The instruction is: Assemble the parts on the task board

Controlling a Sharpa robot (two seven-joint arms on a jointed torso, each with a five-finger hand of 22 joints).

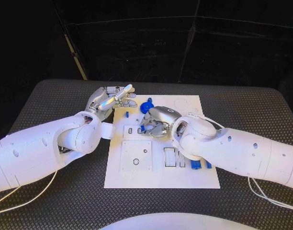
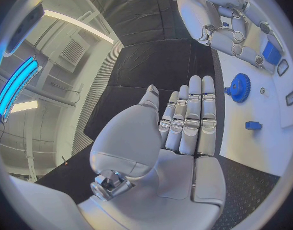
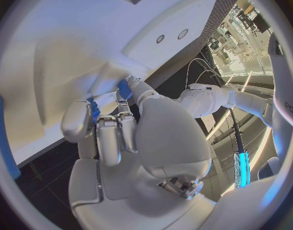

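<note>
On the flat white plastic task board (image 1: 162, 178), the right robot hand (image 1: 157, 122) pinches a small blue part (image 3: 125, 89), the left robot hand (image 1: 110, 101) hovers flat and empty, while the blue toothed gear (image 2: 239, 87) and other blue pieces (image 1: 200, 164) still lie loose, so assembly looks barely begun.

Right hand (image 1: 157, 122): its curled fingers cover the blue part beneath; whether they hold it cannot be told.
Blue gear (image 1: 146, 106): partly hidden behind the right hand.
Task board (image 1: 132, 175): its right side partly hidden under the right arm.
</note>
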